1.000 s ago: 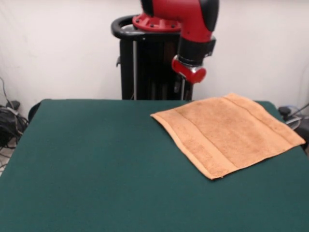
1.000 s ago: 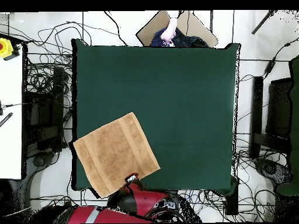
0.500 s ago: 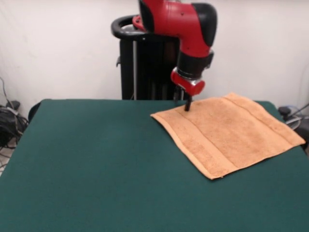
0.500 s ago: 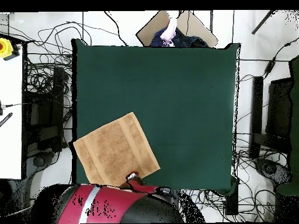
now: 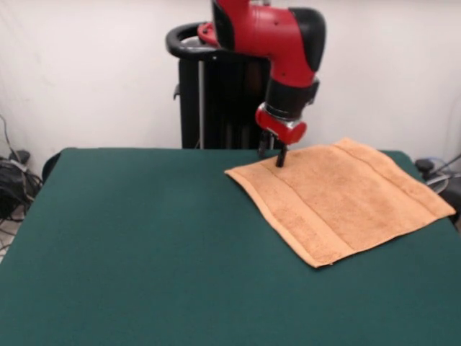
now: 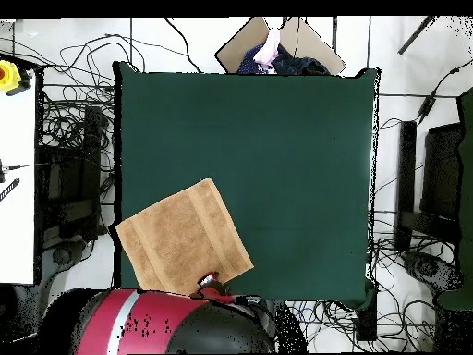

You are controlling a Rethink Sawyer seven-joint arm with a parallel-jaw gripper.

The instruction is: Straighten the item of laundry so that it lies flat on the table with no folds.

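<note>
Peach towel (image 5: 341,197) lies spread flat, no folds showing, turned at an angle w/ woven bands near two edges, sitting toward 2 o'clock on the green table (image 5: 144,245) in front view; in overhead view towel (image 6: 183,243) is at approx 7 o'clock of table (image 6: 277,157). Claw (image 5: 280,159) is down at the towel's 11 o'clock edge, tips at the cloth – it's open. Red arm (image 5: 277,43) comes in from 12 o'clock.

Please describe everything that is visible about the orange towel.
The towel is peach-orange terry cloth, roughly square, with woven band stripes near two opposite edges. It lies spread flat, no folds showing, turned at an angle on the green table, at the corner by the robot. One corner reaches the table's side edge. The gripper is down at its far edge.
</note>
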